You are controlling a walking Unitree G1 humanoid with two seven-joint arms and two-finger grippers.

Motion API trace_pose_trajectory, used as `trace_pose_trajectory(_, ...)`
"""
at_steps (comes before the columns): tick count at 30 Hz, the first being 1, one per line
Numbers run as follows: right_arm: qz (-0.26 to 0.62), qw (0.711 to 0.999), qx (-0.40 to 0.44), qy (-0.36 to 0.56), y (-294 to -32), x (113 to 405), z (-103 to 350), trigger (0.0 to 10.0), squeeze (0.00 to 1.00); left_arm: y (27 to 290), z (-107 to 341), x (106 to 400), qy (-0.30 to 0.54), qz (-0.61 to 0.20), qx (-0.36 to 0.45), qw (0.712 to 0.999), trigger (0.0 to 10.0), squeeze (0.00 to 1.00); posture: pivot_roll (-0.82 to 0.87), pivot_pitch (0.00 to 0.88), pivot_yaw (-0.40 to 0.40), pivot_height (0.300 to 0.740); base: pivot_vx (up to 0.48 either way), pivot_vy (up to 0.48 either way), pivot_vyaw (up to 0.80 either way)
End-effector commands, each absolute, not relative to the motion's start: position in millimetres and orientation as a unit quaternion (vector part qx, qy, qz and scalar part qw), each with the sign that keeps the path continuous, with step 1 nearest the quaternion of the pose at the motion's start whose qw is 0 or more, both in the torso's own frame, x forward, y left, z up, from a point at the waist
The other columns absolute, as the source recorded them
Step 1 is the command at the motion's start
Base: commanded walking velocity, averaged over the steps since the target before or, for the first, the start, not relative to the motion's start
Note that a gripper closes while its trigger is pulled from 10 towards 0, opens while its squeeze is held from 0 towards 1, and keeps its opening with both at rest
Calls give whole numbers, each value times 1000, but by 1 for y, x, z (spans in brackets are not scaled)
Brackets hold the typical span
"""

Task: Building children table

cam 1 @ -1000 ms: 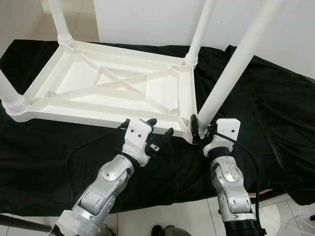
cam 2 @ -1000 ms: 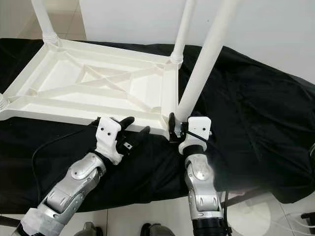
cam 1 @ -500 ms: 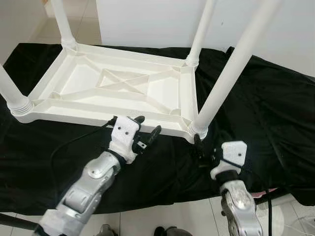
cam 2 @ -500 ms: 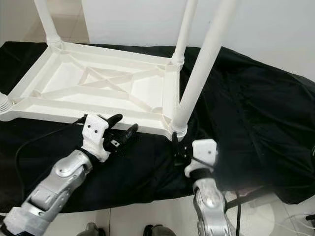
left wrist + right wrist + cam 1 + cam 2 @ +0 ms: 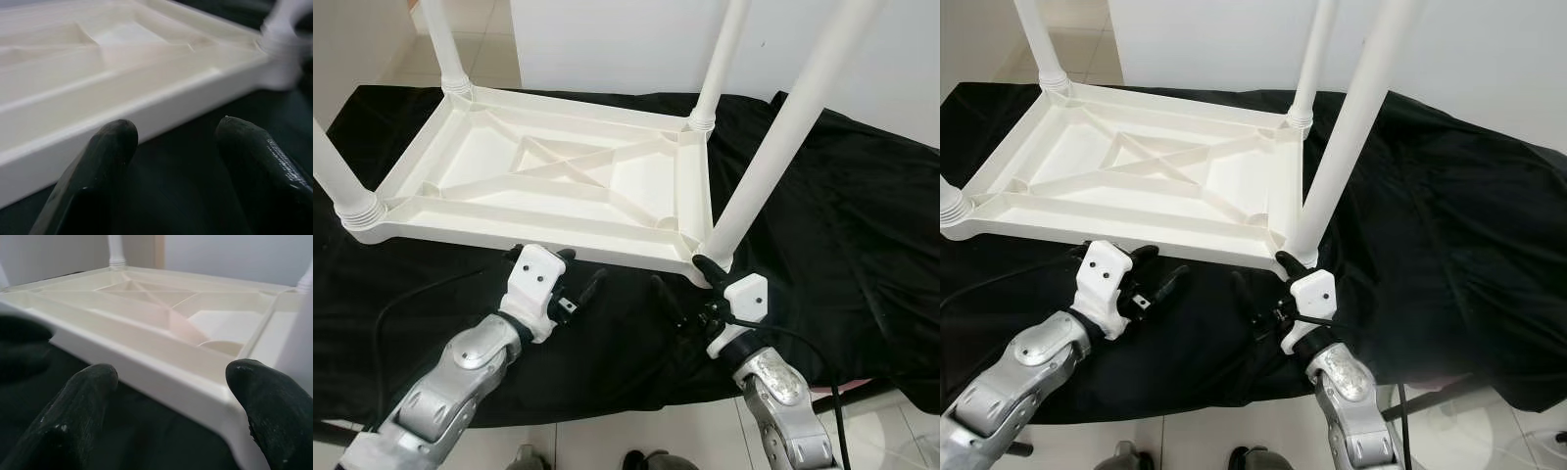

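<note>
A white plastic children's table (image 5: 538, 231) lies upside down on a black cloth, its legs pointing up. The near right leg (image 5: 773, 147) rises from the corner closest to my right arm. My left gripper (image 5: 580, 269) is open, just in front of the table's near long rim and apart from it. The left wrist view has that rim (image 5: 122, 100) beyond the two fingertips (image 5: 113, 142). My right gripper (image 5: 679, 278) is open, low on the cloth beside the near right corner, holding nothing. The right wrist view looks across the ribbed underside (image 5: 161, 298) between its fingertips (image 5: 254, 382).
The black cloth (image 5: 842, 245) covers a low platform and drapes over its front edge. Pale floor tiles (image 5: 636, 431) lie below the front edge. A white wall (image 5: 607, 39) stands behind. A black cable (image 5: 421, 294) trails from my left wrist.
My right gripper has let go of the near right leg's base, dropped back and turned towards the table's near edge. My left gripper has pulled back to the left. The table and its leg stay put.
</note>
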State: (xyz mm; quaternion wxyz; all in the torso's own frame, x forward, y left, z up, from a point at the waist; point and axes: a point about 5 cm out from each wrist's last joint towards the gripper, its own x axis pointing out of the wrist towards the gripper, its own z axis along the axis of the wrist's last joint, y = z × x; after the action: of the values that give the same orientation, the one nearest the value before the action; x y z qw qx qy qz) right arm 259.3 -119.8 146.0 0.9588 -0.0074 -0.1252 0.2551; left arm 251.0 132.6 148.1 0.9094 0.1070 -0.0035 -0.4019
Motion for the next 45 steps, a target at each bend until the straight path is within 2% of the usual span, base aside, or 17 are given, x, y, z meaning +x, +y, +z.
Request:
trace_pose_trajectory(1, 256, 960, -5, -114, -122, 260, 142, 10000, 0, 130, 144, 241, 14, -489, 107, 866, 10000, 0, -9, 140, -48, 740, 0, 0, 0)
trace_pose_trajectory(6, 214, 967, 22, -135, -125, 270, 149, 10000, 0, 165, 150, 266, 14, -424, 153, 893, 10000, 0, 4, 140, -53, 740, 0, 0, 0)
trace_pose_trajectory(10, 176, 974, 44, -135, -129, 271, 148, 10000, 0, 178, 156, 284, 6, -392, 174, 903, 10000, 0, -3, 136, -48, 740, 0, 0, 0)
trace_pose_trajectory(17, 139, 980, 42, -133, -140, 270, 144, 10000, 0, 185, 163, 305, -5, -388, 200, 900, 10000, 0, -30, 129, -29, 740, 0, 0, 0)
trace_pose_trajectory(21, 95, 987, 32, -124, -157, 267, 138, 10000, 0, 188, 166, 331, -9, -383, 209, 900, 10000, 0, -59, 124, -12, 740, 0, 0, 0)
trace_pose_trajectory(30, 96, 987, 21, -127, -158, 266, 139, 10000, 0, 185, 148, 342, 30, -399, 234, 886, 10000, 0, -79, 122, 2, 740, 0, 0, 0)
trace_pose_trajectory(33, 93, 987, 16, -132, -158, 266, 141, 10000, 0, 188, 143, 343, 63, -446, 199, 870, 10000, 0, -93, 119, 18, 740, 0, 0, 0)
trace_pose_trajectory(37, 91, 987, 16, -131, -158, 266, 140, 10000, 0, 188, 149, 344, 59, -465, 166, 867, 10000, 0, -94, 118, 19, 740, 0, 0, 0)
trace_pose_trajectory(45, 95, 987, 23, -129, -149, 266, 139, 10000, 0, 188, 162, 350, 28, -463, 100, 880, 10000, 0, -92, 115, 16, 740, 0, 0, 0)
